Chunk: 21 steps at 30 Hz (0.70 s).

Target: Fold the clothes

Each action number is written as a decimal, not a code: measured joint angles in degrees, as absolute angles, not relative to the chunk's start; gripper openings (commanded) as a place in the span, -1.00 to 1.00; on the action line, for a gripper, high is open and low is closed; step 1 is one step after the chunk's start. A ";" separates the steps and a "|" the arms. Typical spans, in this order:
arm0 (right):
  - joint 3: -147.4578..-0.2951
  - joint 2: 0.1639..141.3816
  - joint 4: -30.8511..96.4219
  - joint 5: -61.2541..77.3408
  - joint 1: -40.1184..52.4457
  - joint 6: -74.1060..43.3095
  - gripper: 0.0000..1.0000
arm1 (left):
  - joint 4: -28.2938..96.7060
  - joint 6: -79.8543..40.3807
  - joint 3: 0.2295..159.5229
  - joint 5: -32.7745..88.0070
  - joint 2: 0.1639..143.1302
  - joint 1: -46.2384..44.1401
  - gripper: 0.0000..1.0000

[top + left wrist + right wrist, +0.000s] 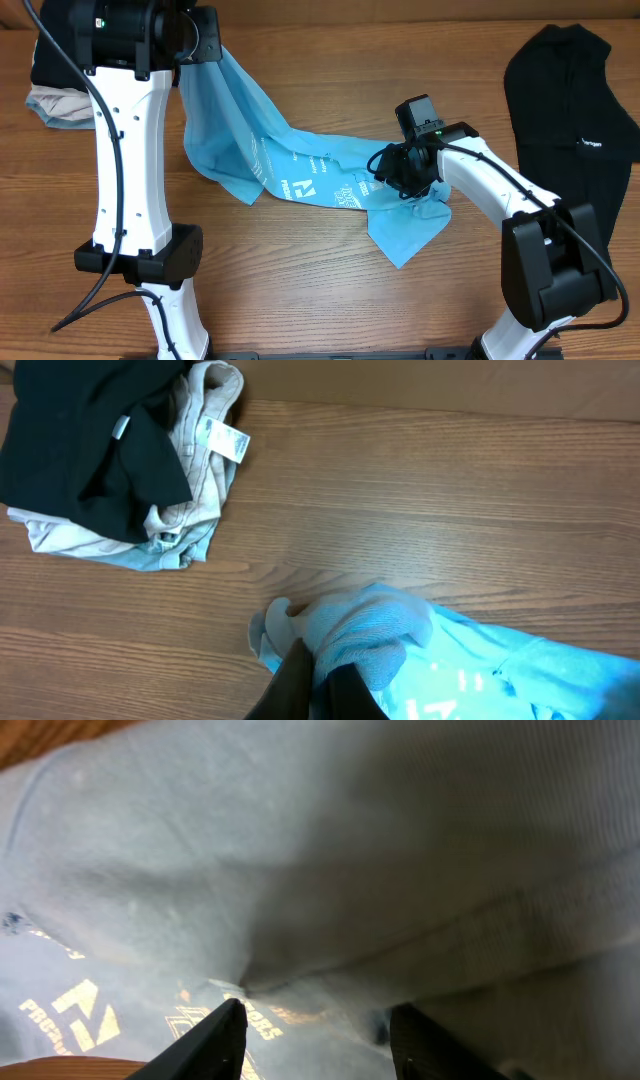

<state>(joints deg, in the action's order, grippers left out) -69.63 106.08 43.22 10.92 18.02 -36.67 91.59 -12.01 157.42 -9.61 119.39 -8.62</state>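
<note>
- Item under inspection: the light blue T-shirt [300, 165] lies in a rumpled band from the far-left part of the bench [330, 60] down to its middle. A loose corner points toward the near edge.
- Left gripper [318, 678]: pressed together on a bunched edge of the T-shirt near the far-left corner. I judge that end to be lifted clear of the wood, with the cloth draping down from it.
- Right gripper [318, 1012]: fingers spread, directly over the printed chest area at the middle of the bench. A small pucker of cloth sits between them. I cannot tell whether the tips touch the fabric, and nothing is pinched.
- Work done, as I judge it: none of the folding. No crease or doubled panel is visible, and the garment is not yet laid flat.
- Work left: spread the T-shirt flat, bring in the sleeves and sides, then fold it over.
- Other items: the black garment [575, 100] at the far-right corner and the black and beige bundle [110, 460] at the left edge both lie apart from the T-shirt.
</note>
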 measured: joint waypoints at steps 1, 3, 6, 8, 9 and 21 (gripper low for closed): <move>-69.47 106.08 42.33 10.87 18.02 -36.75 -0.07 | 91.66 -12.01 157.42 -9.61 119.39 -8.62 -0.92; -69.23 106.08 40.95 10.72 18.02 -36.93 -0.09 | 91.70 -12.01 157.42 -9.61 119.39 -8.62 -0.92; -68.93 106.10 39.51 10.48 18.02 -37.15 -0.17 | 91.72 -12.01 157.42 -9.61 119.39 -8.62 -0.91; -68.88 106.24 38.22 10.37 18.02 -37.30 -0.20 | 91.72 -12.01 157.42 -9.61 119.39 -8.62 -0.92; -68.88 106.37 37.69 10.26 18.02 -37.34 -0.21 | 91.72 -12.01 157.42 -9.61 119.39 -8.62 -0.91; -68.82 108.27 34.61 9.80 16.12 -36.88 -0.92 | 91.72 -11.99 157.42 -9.61 119.39 -8.62 -0.92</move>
